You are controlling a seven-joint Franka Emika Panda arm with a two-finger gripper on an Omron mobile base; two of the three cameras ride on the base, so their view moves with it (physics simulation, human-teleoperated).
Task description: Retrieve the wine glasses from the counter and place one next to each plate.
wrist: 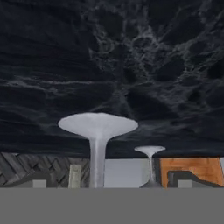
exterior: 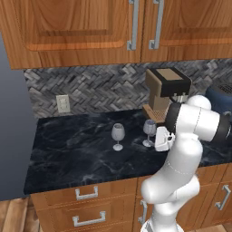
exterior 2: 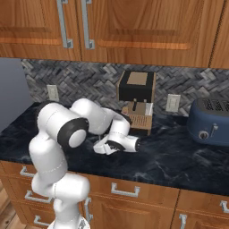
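Observation:
Two clear stemmed wine glasses stand upright on the black marbled counter (exterior: pixel 77 149). The right glass (exterior: pixel 149 130) is just in front of my gripper (exterior: pixel 155 138), and the left glass (exterior: pixel 118 136) stands a little farther left. The hand view is rolled upside down. In it the near glass's foot (wrist: pixel 98 124) sits on the counter above and its stem runs down just beyond my fingertips (wrist: pixel 37 178). The far glass (wrist: pixel 150 151) is smaller beyond it. My gripper (wrist: pixel 111 183) is open just short of the stem and not touching it. My hand (exterior 2: pixel 103 146) hovers low over the counter. The plates are out of view.
A brown coffee machine (exterior: pixel 165 90) stands against the herringbone backsplash just behind my hand. A blue toaster (exterior 2: pixel 210 120) sits at the right. Wooden wall cabinets (exterior: pixel 81 27) hang above, and drawers with silver handles (exterior: pixel 87 194) run below the counter's front edge.

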